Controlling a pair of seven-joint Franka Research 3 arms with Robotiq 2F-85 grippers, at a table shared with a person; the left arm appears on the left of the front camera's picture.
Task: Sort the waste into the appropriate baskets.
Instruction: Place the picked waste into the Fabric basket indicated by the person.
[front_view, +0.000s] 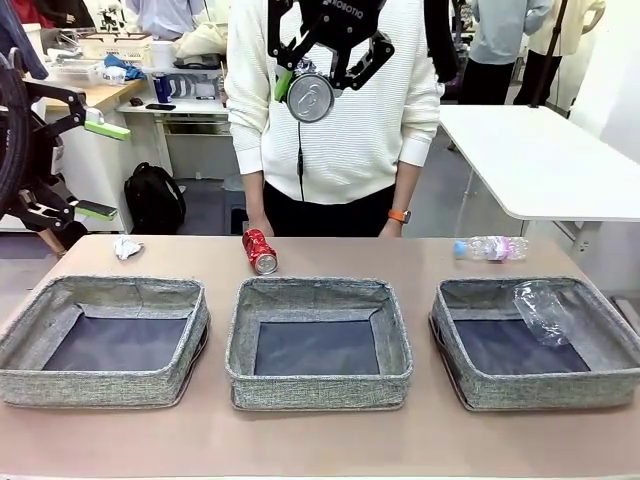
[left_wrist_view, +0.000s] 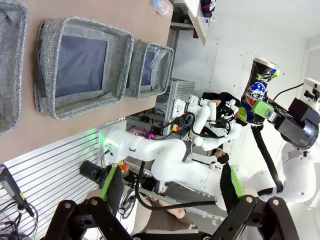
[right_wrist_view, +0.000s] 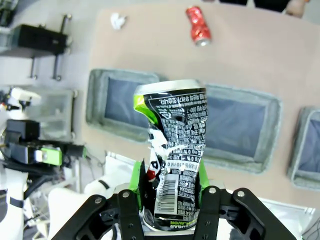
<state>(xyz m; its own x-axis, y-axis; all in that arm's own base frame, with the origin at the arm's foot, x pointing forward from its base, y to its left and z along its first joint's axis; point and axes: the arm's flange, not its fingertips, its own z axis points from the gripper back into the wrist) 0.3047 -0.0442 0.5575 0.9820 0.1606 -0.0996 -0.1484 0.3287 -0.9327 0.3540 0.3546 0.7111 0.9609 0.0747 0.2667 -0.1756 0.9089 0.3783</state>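
Right gripper (front_view: 322, 75): raised high over the worktop (front_view: 330, 440), in front of the person (front_view: 340, 170) at the far side. Jaws closed most of the way onto the dark can (front_view: 310, 97). In the right wrist view the green pads (right_wrist_view: 136, 176) pinch the can's (right_wrist_view: 175, 145) lower half. The can is dented at the waist and its rim points toward the front camera.

Left gripper (front_view: 118, 172): off the left end of the worktop, jaws fully apart, nothing between them. The left wrist view confirms this, with both fingers (left_wrist_view: 107, 186) spread wide and empty.

3 baskets in a row along the near side:
- left basket (front_view: 100, 385): dark bottom bare.
- middle basket (front_view: 318, 390): dark bottom bare.
- right basket (front_view: 520, 392): holds 1 crumpled clear bottle, the binned bottle (front_view: 543, 312), leaning against the far right wall.

On the worktop beyond the baskets:
- red can (front_view: 259, 250): crushed, lying on its side just behind the middle basket's far left corner, apart from the rim.
- paper wad (front_view: 126, 247): behind the left basket.
- loose bottle (front_view: 490, 247): lying on its side behind the right basket.

From the right wrist camera the red can (right_wrist_view: 198, 25) and paper wad (right_wrist_view: 118, 21) lie at the far edge, well apart from each other.
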